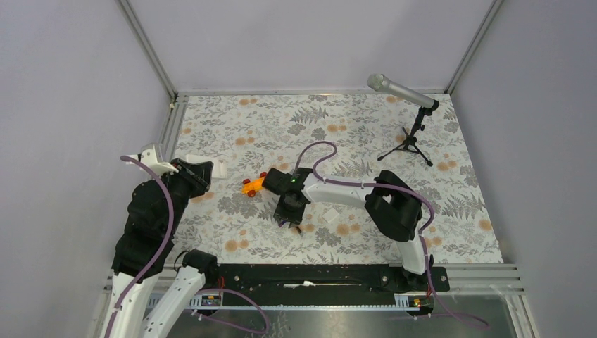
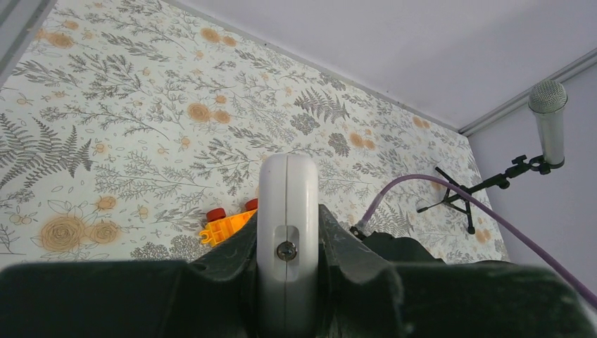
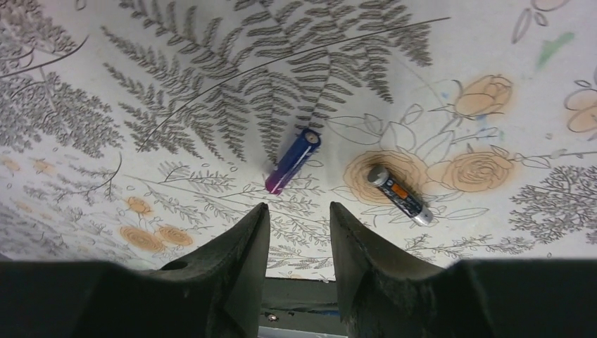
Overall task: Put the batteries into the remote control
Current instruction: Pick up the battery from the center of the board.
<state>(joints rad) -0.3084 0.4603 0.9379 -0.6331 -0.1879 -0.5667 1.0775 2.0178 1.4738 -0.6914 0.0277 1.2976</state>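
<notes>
In the left wrist view my left gripper (image 2: 287, 236) is shut on the remote control (image 2: 287, 204), a white-grey handset seen edge-on with a screw in its side. From the top view it (image 1: 217, 170) sticks out of that gripper (image 1: 198, 173) at the table's left. My right gripper (image 3: 298, 213) hangs open just above the table, nothing between its fingers. Both batteries lie just beyond its tips: a blue-purple one (image 3: 293, 161) straight ahead and a dark one with an orange label (image 3: 399, 194) to the right. In the top view the right gripper (image 1: 288, 217) sits mid-table.
An orange toy car (image 1: 253, 185) with red wheels lies left of the right wrist; it also shows (image 2: 227, 224) beside the remote. A small flat white square (image 1: 329, 216) lies right of the right gripper. A microphone on a tripod (image 1: 414, 127) stands at the back right.
</notes>
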